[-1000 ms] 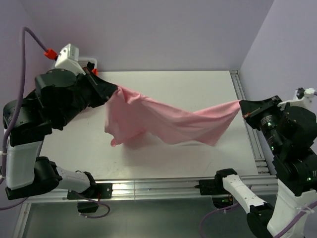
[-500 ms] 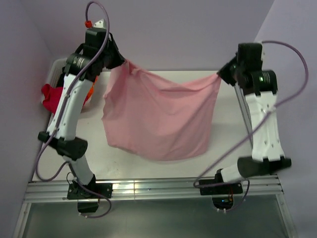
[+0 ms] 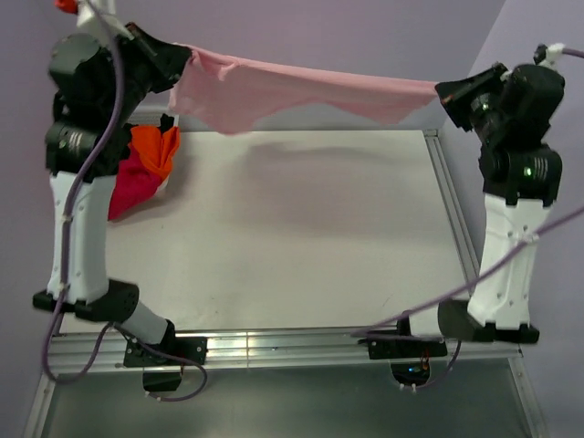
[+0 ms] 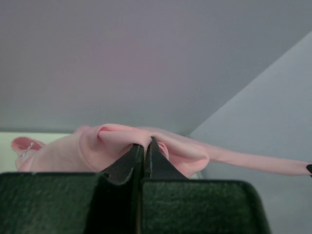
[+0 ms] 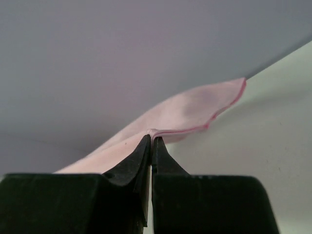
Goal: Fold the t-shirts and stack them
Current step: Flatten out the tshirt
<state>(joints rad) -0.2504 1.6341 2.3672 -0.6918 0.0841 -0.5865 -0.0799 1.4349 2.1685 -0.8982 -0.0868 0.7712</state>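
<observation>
both arms up high near the back wall. left gripper [image 3: 185, 64] pinched tight on a bunched corner of the light pink t-shirt [image 3: 301, 87]; right gripper [image 3: 442, 89] clamped just as tight on the opposite edge. the shirt is stretched between them in the air, well above the table [image 3: 301, 237], with a loose fold sagging near the left end. orange shirt [image 3: 155, 151] and crimson shirt [image 3: 128, 192] heaped together, touching, at the table's far left side beside the left arm.

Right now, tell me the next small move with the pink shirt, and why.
Probably lower the pink shirt flat onto the table: it hangs stretched in the air between the left fingers and right fingers, both shut on its edges.
</observation>
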